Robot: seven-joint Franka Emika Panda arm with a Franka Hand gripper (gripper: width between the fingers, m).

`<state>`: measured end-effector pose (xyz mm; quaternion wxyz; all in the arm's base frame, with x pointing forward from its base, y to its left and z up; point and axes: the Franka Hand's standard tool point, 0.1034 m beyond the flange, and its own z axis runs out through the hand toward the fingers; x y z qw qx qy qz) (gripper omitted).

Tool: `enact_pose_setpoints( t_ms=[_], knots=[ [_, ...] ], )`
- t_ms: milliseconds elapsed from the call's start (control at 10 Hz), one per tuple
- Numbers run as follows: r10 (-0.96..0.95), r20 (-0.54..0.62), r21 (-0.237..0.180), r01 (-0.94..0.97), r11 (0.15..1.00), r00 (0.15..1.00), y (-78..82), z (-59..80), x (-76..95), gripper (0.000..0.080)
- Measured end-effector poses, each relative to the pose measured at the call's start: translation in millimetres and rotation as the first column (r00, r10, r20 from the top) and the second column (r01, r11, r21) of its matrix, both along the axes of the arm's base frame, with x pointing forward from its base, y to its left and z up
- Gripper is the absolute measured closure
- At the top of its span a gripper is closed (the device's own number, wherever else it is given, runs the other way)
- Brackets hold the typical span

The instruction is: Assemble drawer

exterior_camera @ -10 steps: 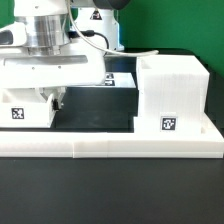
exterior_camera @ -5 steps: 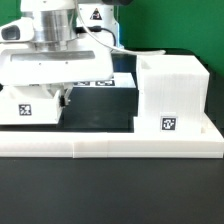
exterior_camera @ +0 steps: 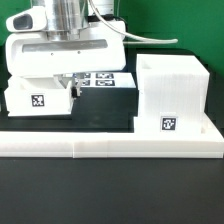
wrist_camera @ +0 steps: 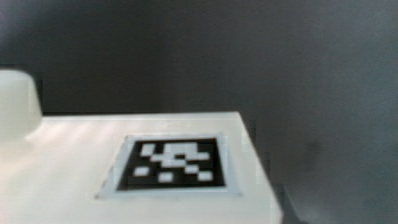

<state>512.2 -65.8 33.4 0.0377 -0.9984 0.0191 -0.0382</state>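
Note:
My gripper (exterior_camera: pixel 66 88) hangs from the wide white hand at the exterior view's left. It is shut on a small white drawer box (exterior_camera: pixel 38 103) with a square tag on its front, held just above the black table. The large hollow cube casing (exterior_camera: pixel 172 95) stands at the exterior view's right, open side up, with its tag facing front. The wrist view shows the box's white face (wrist_camera: pixel 71 170) and its tag (wrist_camera: pixel 175 162), with a rounded white part (wrist_camera: pixel 15 100) at the edge. My fingers do not show there. No second small box is in view.
The long low white L-shaped wall (exterior_camera: pixel 110 146) runs along the front, and the casing stands against its right end. The marker board (exterior_camera: pixel 104 79) lies behind my hand, partly hidden. A black cable hangs at the back.
My hand has moved toward the exterior view's right and slightly up. The small box has moved with it, toward the casing.

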Motion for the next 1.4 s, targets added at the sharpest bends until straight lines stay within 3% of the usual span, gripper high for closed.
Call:
enact_pose_setpoints(
  t_ms=[400,900,1400],
  knots=[
    [0.434,0.000,-0.064,-0.433,0.899,0.901,7.3,-1.0,2.9,0.0757],
    [0.672,-0.022,-0.089,-0.671,0.736,0.740,-3.1,-2.9,0.4,0.0756],
    [0.862,-0.045,-0.116,-0.860,0.497,0.504,11.6,-4.7,1.3,0.0756]
  ],
)
